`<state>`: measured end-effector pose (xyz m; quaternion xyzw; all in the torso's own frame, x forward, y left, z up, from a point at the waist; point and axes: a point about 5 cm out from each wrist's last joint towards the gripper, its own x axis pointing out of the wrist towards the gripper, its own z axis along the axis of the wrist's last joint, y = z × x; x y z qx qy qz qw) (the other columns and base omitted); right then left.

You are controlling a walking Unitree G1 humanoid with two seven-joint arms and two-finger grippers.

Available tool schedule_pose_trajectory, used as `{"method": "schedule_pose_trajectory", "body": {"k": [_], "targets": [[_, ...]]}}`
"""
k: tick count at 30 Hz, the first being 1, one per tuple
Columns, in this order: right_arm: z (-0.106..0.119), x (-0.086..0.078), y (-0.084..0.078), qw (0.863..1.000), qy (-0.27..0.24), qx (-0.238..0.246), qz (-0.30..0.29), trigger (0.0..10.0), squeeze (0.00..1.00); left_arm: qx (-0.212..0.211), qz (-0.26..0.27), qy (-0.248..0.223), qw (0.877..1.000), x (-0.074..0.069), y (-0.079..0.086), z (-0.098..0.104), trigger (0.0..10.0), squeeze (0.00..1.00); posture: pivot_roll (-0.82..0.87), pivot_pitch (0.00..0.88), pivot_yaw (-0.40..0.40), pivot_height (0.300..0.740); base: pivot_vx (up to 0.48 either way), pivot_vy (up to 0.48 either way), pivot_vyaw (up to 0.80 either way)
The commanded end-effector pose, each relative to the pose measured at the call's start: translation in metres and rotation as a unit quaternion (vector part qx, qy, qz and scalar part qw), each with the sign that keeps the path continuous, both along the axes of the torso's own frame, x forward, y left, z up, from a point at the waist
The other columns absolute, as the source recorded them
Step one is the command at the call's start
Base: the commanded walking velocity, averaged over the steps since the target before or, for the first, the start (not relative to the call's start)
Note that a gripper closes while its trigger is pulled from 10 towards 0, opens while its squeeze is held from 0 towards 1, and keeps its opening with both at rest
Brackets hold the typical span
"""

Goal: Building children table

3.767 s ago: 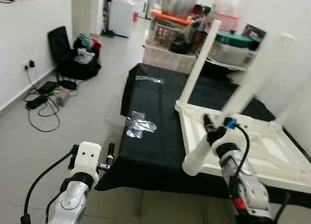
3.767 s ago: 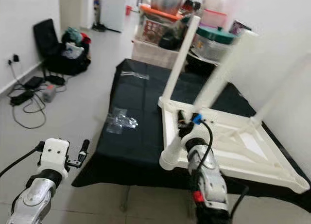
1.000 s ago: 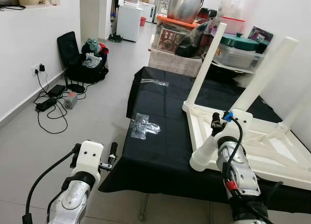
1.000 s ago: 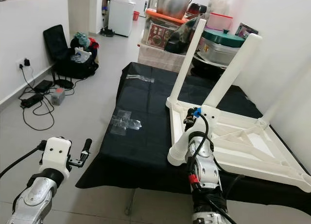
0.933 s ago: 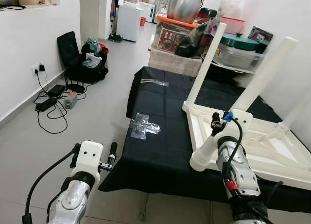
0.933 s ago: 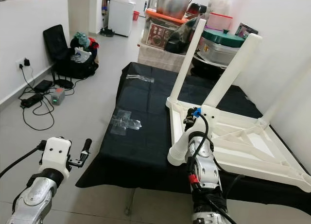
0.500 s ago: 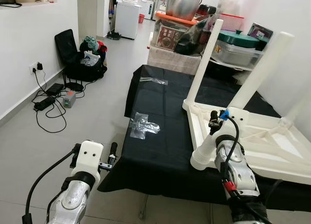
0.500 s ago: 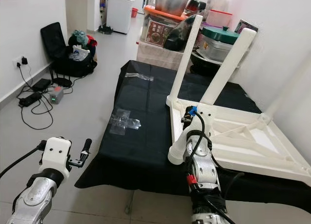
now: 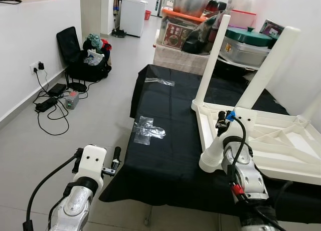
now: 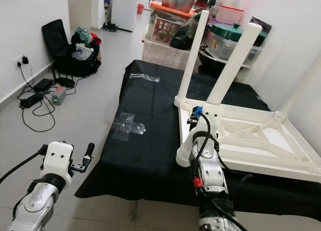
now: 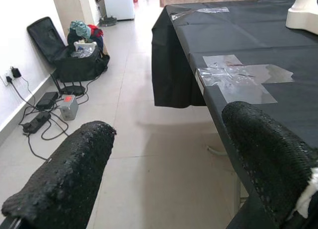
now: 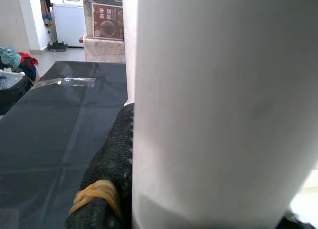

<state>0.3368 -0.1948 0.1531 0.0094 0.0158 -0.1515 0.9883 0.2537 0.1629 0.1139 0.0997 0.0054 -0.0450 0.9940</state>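
Observation:
A white children's table (image 9: 293, 170) lies upside down on a black cloth (image 9: 165, 156). One white leg (image 9: 212, 55) stands up from its far left corner. My right gripper (image 9: 220, 125) is shut on a second long white leg (image 9: 266, 70), which slants up over the near left corner; its round lower end (image 9: 209, 163) hangs at the table's rim. In the right wrist view this leg (image 12: 213, 105) sits against a black finger (image 12: 112, 164). My left gripper (image 9: 97, 156) hangs open and empty over the floor at lower left, its fingers (image 11: 74, 174) wide apart.
Crumpled clear plastic (image 9: 148, 130) lies on the cloth, with another piece (image 9: 160, 81) farther back. A black bag with clothes (image 9: 85, 58) and cables (image 9: 50, 103) sit by the left wall. Boxes and pots (image 9: 200, 20) crowd the back. A white wall closes the right side.
The head view has steadied and shifted a little. My right gripper keeps its hold on the leg at the table's near corner. The left arm has not moved.

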Motion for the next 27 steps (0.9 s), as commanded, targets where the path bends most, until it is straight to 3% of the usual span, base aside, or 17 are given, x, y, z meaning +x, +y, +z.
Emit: {"method": "schedule_pose_trajectory", "body": {"k": [1,5,7,8,9,13,22,24,25,26,27], "targets": [[-0.050,-0.014,-0.023,0.989,0.139,-0.045,-0.033,10.0,0.00,-0.004,-0.009,0.011,1.000,0.000,-0.006,-0.005,10.0,0.00,0.12,0.000,-0.195,0.740,0.000,0.000,0.00],[-0.044,-0.011,-0.025,0.991,0.125,-0.003,-0.037,10.0,0.00,-0.004,-0.009,0.011,1.000,0.000,-0.006,-0.005,10.0,0.00,0.12,0.000,-0.195,0.740,0.000,0.000,0.00],[-0.036,-0.006,-0.027,0.991,0.107,0.074,-0.037,10.0,0.00,-0.003,-0.009,0.012,1.000,0.000,-0.006,-0.005,10.0,0.00,0.12,0.000,-0.195,0.740,0.000,0.000,0.00],[-0.036,-0.006,-0.027,0.991,0.107,0.074,-0.037,10.0,0.00,-0.003,-0.009,0.012,1.000,0.000,-0.006,-0.005,10.0,0.00,0.12,0.000,-0.195,0.740,0.000,0.000,0.00],[-0.032,-0.003,-0.028,0.989,0.097,0.105,-0.035,10.0,0.00,-0.003,-0.010,0.012,1.000,0.000,-0.006,-0.005,10.0,0.00,0.12,0.000,-0.194,0.740,0.000,0.000,0.00],[-0.024,0.001,-0.030,0.990,0.080,0.116,-0.028,10.0,0.00,-0.003,-0.010,0.012,1.000,0.000,-0.006,-0.005,10.0,0.00,0.12,0.000,-0.194,0.740,0.000,0.000,0.00],[-0.016,0.003,-0.025,0.994,0.063,0.091,0.007,10.0,0.00,-0.007,-0.011,0.008,1.000,0.000,-0.004,-0.003,10.0,0.00,0.12,0.000,-0.187,0.740,0.000,0.000,0.00],[-0.004,0.003,-0.018,0.998,0.029,0.026,0.043,10.0,0.00,-0.006,-0.010,0.007,1.000,0.001,-0.004,-0.003,10.0,0.00,0.12,0.000,-0.184,0.740,0.000,0.000,0.00],[-0.004,0.003,-0.018,0.998,0.029,0.026,0.043,10.0,0.00,-0.006,-0.010,0.007,1.000,0.001,-0.004,-0.003,10.0,0.00,0.12,0.000,-0.184,0.740,0.000,0.000,0.00],[0.014,0.003,-0.010,0.995,-0.019,-0.055,0.084,10.0,0.00,-0.006,-0.010,0.008,1.000,0.001,-0.004,-0.003,10.0,0.00,0.11,0.000,-0.181,0.740,0.000,0.000,0.00],[0.014,0.003,-0.010,0.995,-0.019,-0.055,0.084,10.0,0.00,-0.006,-0.010,0.008,1.000,0.001,-0.004,-0.003,10.0,0.00,0.11,0.000,-0.181,0.740,0.000,0.000,0.00]]}}
